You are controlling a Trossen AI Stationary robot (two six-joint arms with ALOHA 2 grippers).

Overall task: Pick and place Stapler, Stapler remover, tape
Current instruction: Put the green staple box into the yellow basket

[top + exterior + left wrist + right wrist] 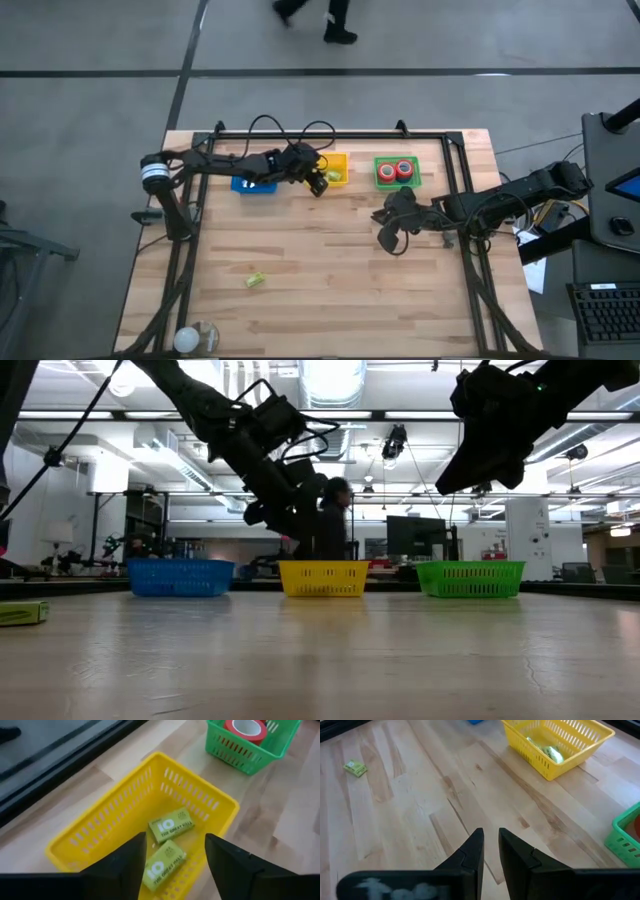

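Observation:
My left gripper (175, 840) (318, 183) hangs open above the yellow basket (100, 825) (338, 160), touching nothing. Two yellow-green boxes (171, 825) (162, 862) lie flat on that basket's floor, straight below the fingers. Red tape rolls (397, 170) (245, 729) sit in the green basket (378, 172) (240, 750). My right gripper (491, 832) (388, 232) hovers over bare wood near the green basket, fingers shut to a slit and holding nothing. A third yellow-green box (255, 280) (355, 767) lies alone on the table's near-left part.
A blue basket (255, 184) (180, 577) stands left of the yellow one, all three in a row along the far edge. A clear round object (195, 338) sits at the near-left corner. Bare wood spreads across the table's middle. A person (330, 520) stands beyond the table.

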